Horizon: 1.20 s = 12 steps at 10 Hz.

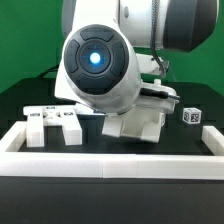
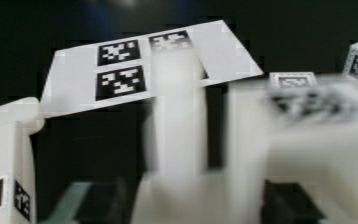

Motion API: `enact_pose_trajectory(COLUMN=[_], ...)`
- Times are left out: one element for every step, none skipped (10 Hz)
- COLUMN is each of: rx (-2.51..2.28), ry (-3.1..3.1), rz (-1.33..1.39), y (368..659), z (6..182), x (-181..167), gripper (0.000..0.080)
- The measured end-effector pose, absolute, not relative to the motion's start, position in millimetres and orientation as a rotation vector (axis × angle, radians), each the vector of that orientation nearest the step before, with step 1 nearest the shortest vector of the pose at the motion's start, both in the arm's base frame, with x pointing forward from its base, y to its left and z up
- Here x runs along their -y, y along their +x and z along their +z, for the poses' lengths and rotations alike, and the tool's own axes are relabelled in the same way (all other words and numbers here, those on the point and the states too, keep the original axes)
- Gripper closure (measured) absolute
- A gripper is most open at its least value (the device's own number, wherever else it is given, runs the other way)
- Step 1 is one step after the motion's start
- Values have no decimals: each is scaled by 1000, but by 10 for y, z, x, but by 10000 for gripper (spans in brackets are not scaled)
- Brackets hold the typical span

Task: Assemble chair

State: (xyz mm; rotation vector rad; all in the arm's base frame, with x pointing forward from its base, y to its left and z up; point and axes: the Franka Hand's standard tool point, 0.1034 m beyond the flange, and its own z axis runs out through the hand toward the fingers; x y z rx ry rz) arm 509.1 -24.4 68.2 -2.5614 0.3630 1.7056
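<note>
My gripper [image 2: 202, 206] is shut on a white chair part [image 2: 179, 150]. Its blurred upright posts fill the gap between the dark fingers [image 2: 101, 200]. In the exterior view this blocky part [image 1: 140, 122] stands on the black table, under the arm's big wrist housing, which hides the jaws. More white chair pieces [image 1: 55, 122] lie at the exterior view's left. A small tagged block [image 1: 190, 115] sits at the exterior view's right. In the wrist view, a tagged piece [image 2: 2, 165] stands beside the held part, and another tagged piece [image 2: 304, 92] lies beyond it.
The marker board [image 2: 131, 68] lies flat on the black table beyond the held part. A long low white border rail [image 1: 110, 160] runs along the table's front and up its sides. A green backdrop stands behind.
</note>
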Motion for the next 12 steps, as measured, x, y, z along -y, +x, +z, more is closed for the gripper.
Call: enact_pose_trajectory(rx=[-365, -366, -367, -361, -331, -299, -268, -255, -264, -275, -276, -276], ry=[-2563, -2568, -2570, -2573, -2583, -2601, -2617, -2642, -2639, -2635, -2642, -2645], rz=[1703, 1695, 1693, 1688, 1668, 1635, 1589, 1531, 1524, 1523, 1507, 1498], y=[5092, 5101, 5104, 5115, 5149, 5199, 5263, 5341, 5351, 5358, 5378, 5378], z=[668, 659, 653, 660, 702, 787, 896, 1020, 1103, 1145, 1213, 1247], x=[250, 254, 257, 262, 285, 327, 357, 400, 439, 474, 482, 477], gripper=[269, 188, 188, 158, 158, 151, 151, 151, 151, 151, 151, 151])
